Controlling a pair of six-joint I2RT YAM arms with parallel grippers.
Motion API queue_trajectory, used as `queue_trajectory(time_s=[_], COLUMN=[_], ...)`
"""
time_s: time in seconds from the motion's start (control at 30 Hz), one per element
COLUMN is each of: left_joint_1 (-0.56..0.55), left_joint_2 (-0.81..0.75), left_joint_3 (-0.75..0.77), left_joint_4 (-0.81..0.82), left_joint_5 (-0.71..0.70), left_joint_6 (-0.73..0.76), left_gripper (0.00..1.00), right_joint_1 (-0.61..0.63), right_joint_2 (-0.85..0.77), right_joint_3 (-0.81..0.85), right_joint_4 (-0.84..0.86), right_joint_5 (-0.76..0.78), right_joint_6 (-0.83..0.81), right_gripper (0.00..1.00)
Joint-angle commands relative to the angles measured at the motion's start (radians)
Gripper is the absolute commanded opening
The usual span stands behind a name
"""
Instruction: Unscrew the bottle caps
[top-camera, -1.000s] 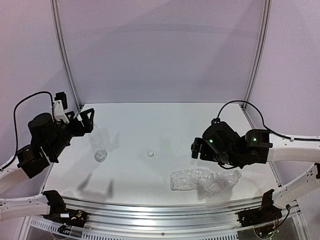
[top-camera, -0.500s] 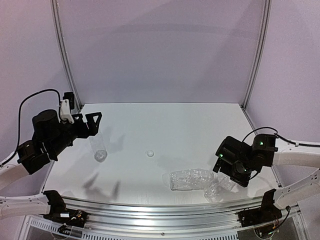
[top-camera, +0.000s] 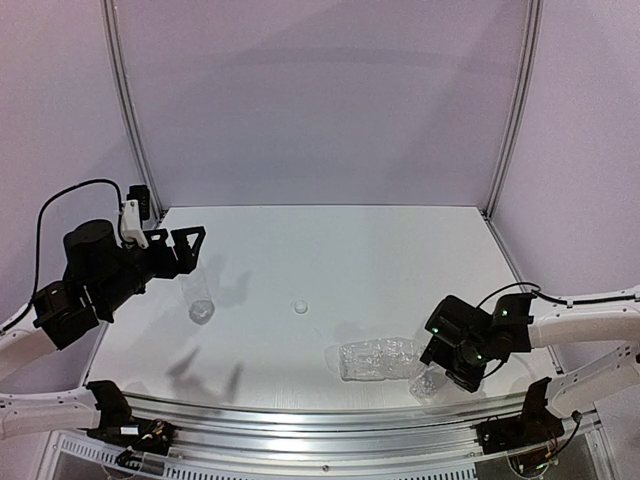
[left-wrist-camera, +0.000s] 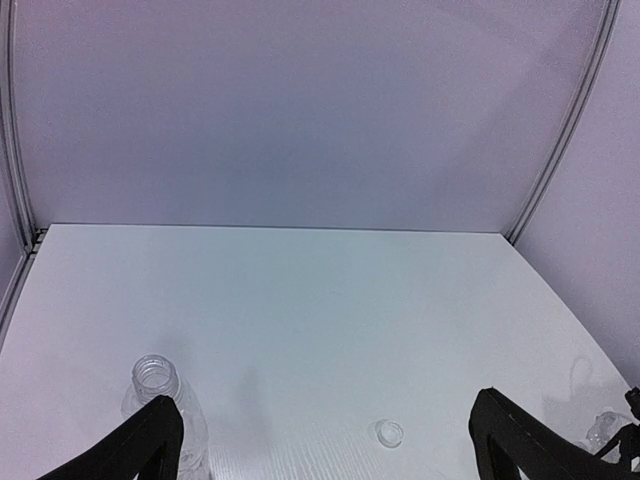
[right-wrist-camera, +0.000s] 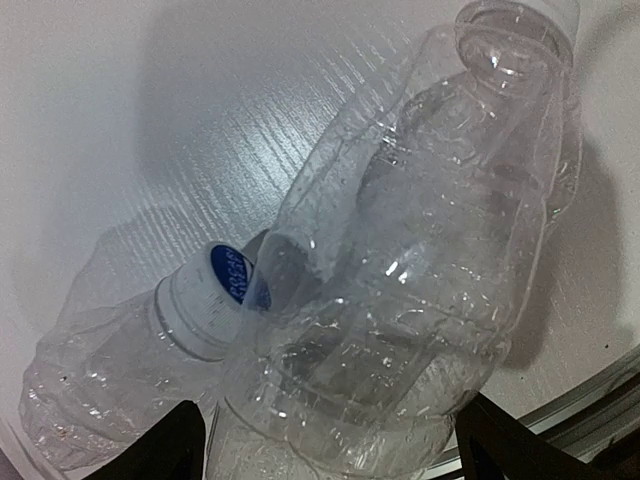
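Observation:
An uncapped clear bottle (top-camera: 199, 296) stands upright at the left; it shows in the left wrist view (left-wrist-camera: 160, 388) beside the left finger. My left gripper (top-camera: 189, 250) is open and empty above and in front of it. A loose whitish cap (top-camera: 299, 307) lies mid-table and also shows in the left wrist view (left-wrist-camera: 389, 433). Two crinkled bottles lie at the near right (top-camera: 375, 358) (top-camera: 428, 381). My right gripper (top-camera: 442, 364) is open, low over the right one. In the right wrist view that bottle (right-wrist-camera: 430, 230) lies between my fingers (right-wrist-camera: 170, 440), its cap (right-wrist-camera: 545, 12) far from them; the other bottle's (right-wrist-camera: 100, 400) blue-printed cap (right-wrist-camera: 205, 300) rests against it.
The white table (top-camera: 350, 250) has purple walls behind and at the sides. A metal rail (top-camera: 330, 425) runs along the near edge, close to the lying bottles.
My right arm has swung down toward the near edge and lowered over the lying bottles. My left gripper has drifted slightly right and up, then held still.

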Motion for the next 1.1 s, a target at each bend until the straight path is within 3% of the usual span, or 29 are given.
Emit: queue_trajectory(time_s=[0.0,0.17,0.33,0.57,0.73,0.87,1.07], left_joint_1=[-0.006,-0.006,-0.006,-0.006,-0.005,-0.004,-0.004], left_joint_2=[0.004,0.013,0.008,-0.010,-0.029,-0.021,-0.007], left_joint_3=[0.031,0.038,0.044,0.056,0.066,0.083,0.092], left_joint_4=[-0.012,-0.009,-0.009,-0.030,-0.046,-0.051,0.002], left_joint_5=[0.007,0.011,0.020,0.044,0.082,0.146,0.352], left_joint_6=[0.004,0.008,0.013,0.020,0.020,0.032,0.032], left_gripper=[0.99,0.99,0.99,0.99,0.99,0.99,0.99], right_joint_1=[-0.016,-0.016,-0.015,-0.015,-0.016,-0.012,0.073], right_joint_2=[0.009,-0.044,-0.115,-0.211,-0.236,-0.172,-0.052], right_joint_3=[-0.025,-0.030,0.010,0.078,0.090,0.109,0.104], right_joint_4=[0.038,-0.013,-0.097,0.205,0.422,0.584,0.803], right_joint_5=[-0.021,0.020,0.105,0.123,0.040,-0.061,-0.139], right_joint_6=[0.003,0.004,-0.040,-0.592,-0.905,-1.090,-1.313], right_gripper=[0.77,0.63,0.59,0.54,0.50,0.48,0.43])
